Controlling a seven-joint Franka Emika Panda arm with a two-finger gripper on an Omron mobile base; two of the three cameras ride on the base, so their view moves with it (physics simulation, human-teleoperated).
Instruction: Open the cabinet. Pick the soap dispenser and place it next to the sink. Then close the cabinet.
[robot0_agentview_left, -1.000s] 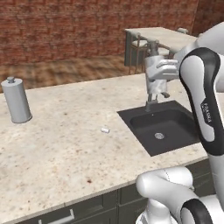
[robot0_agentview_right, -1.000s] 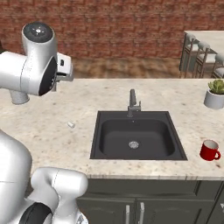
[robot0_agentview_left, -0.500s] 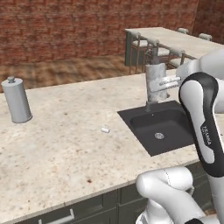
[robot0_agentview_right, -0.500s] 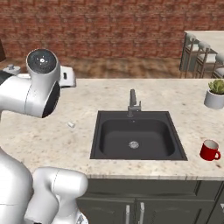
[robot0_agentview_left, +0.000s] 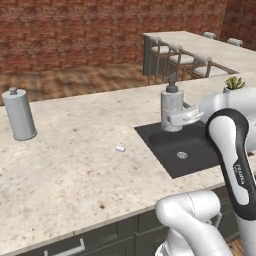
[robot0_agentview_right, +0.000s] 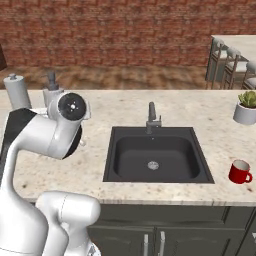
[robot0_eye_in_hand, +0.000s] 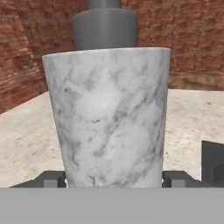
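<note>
A home kitchen: speckled stone counter (robot0_agentview_right: 210, 125), recessed sink (robot0_agentview_right: 157, 157) with faucet (robot0_agentview_right: 152, 118), brick wall (robot0_agentview_right: 125, 30), bar stools (robot0_agentview_left: 172, 55).

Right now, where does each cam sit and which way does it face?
Left base: behind the arm's left, looking forward and down at counter, sink, canister, soap dispenser; arm at lower right.
Right base: behind its right, over the same sink, mug, plant; arm at lower left.
Hand: on the hand, facing the dispenser; fingers flank it.
Shared: counter, sink, dispenser, canister.
</note>
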